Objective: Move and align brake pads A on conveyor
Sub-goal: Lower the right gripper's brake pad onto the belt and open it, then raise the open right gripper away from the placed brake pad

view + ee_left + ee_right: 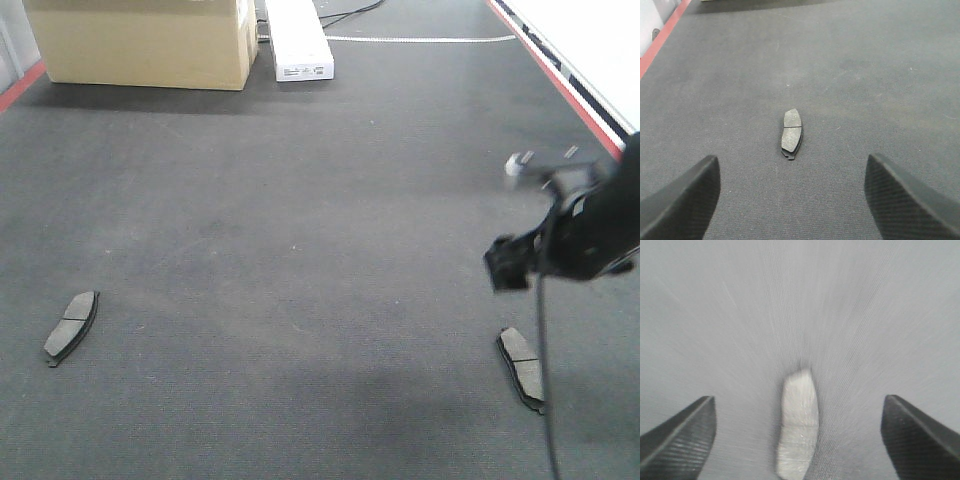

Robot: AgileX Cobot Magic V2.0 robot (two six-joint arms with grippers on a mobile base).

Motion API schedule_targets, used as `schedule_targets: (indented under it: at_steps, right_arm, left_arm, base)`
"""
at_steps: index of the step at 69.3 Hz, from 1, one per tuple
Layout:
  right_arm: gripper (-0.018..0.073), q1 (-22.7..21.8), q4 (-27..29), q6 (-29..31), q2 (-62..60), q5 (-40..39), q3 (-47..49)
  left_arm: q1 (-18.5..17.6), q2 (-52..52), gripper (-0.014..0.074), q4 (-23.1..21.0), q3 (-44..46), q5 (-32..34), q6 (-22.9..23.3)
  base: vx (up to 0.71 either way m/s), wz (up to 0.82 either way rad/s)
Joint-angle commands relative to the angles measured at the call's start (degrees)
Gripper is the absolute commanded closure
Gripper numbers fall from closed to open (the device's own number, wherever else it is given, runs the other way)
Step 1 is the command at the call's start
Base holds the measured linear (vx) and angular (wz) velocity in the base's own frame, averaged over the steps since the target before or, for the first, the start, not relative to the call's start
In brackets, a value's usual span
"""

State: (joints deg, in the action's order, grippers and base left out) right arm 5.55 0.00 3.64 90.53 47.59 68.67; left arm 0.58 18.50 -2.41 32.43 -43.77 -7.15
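while both grippers hang empty over the conveyor [300, 230], the task reads as barely begun. only two brake pads a show in the front view: the left pad [70, 326] lies near the left edge at the near end of the belt, and the right pad [522, 368] lies near the right edge, well apart from it. each rests flat, grey face up, its long axis running roughly near to far, the two leaning opposite ways; no row has been formed. the other pads are out of view. the left gripper [791, 170] hovers well above and back from the left pad [791, 133], fingers [682, 200] spread wide and touching nothing. the right gripper [799, 400] stands likewise with fingers [920, 440] wide apart, the right pad [799, 440] centred between them on the belt below; that view is blurred, so contact cannot be judged closely, though nothing looks clamped. at the far end stand a cardboard box [140, 40] and a white box [298, 40]. left to do, by this judgement: grasp each pad, bring them together, and line them up.
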Motion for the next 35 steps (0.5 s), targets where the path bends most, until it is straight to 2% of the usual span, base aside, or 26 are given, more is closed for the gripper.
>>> schedule_targets:
  at_steps: [1, 17, 35]
  right_arm:
    - [-0.0037, -0.4, 0.0, 0.4, -8.3, -4.5, -1.0]
    - [-0.0029, -0.4, 0.0, 0.8, -26.3, -13.5, -15.1]
    - [-0.0029, -0.4, 0.0, 0.8, -46.0, -19.1, -29.3]
  left_arm:
    - [-0.5, 0.5, 0.0042, -0.3, 1.4, 3.7, 0.1]
    - [-0.5, 0.5, 0.0042, -0.3, 1.4, 3.7, 0.1]
    - [-0.5, 0.5, 0.0042, -0.3, 1.4, 3.7, 0.1]
  base:
    - [0.00, 0.00]
    - [0.00, 0.00]
    - [0.00, 0.00]
